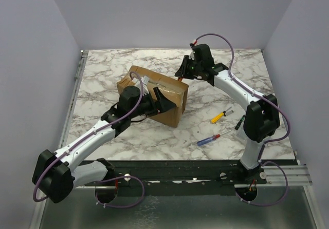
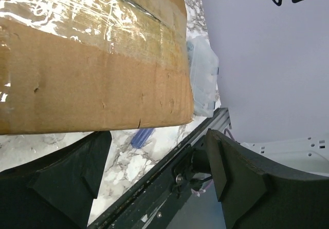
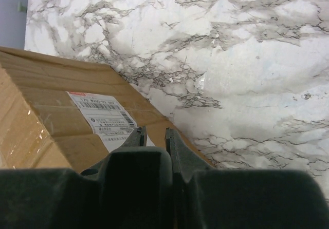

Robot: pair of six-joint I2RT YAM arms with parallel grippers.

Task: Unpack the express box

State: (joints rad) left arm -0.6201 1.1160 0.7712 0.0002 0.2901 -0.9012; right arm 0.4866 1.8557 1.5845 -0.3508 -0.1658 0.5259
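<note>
Both left fingers point(image 2: 241, 177) spread wide near the taped express box point(image 1: 175, 99)

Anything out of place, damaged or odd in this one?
The express box sits askew to the table edges, and the left wrist view shows small nicks and wrinkled tape on its cardboard. A yellow-handled screwdriver and a red-and-blue screwdriver lie loose on the marble beside it. Nothing looks spilled.
</note>
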